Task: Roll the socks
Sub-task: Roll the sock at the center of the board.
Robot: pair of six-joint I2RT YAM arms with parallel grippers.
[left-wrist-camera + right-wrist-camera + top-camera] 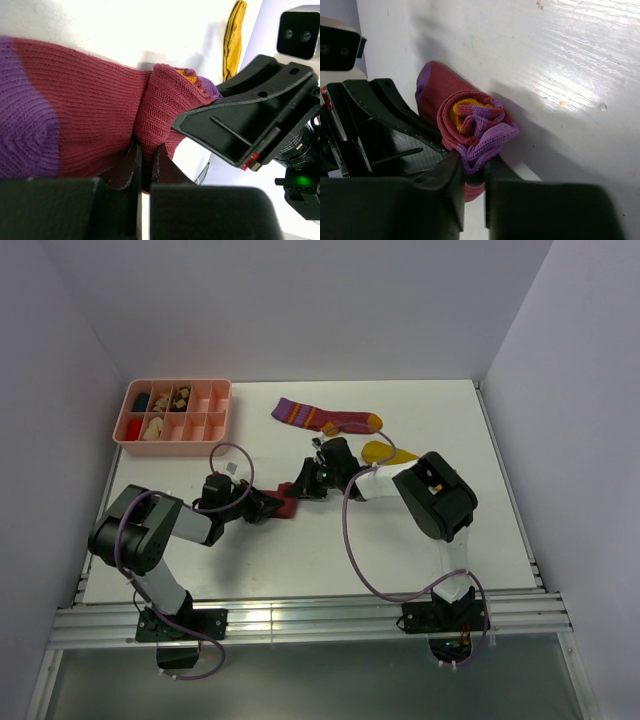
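Note:
A maroon sock (90, 110) with a purple cuff lies on the white table, its far end wound into a roll (470, 120) that shows orange and purple inside. My left gripper (145, 152) is shut on a fold of the maroon fabric beside the roll. My right gripper (474, 167) faces it from the other side, its jaws shut on the purple cuff edge of the roll. In the top view both grippers (272, 504) (305, 483) meet over this sock (287, 502). A second sock (325, 418) with purple and orange stripes lies flat behind. A mustard-yellow sock (385, 452) lies beside the right arm.
A pink compartment tray (215, 425) holding small items stands at the back left of the table. The yellow sock (234, 40) lies just beyond the right gripper's body (250, 125). White walls close in the table on three sides.

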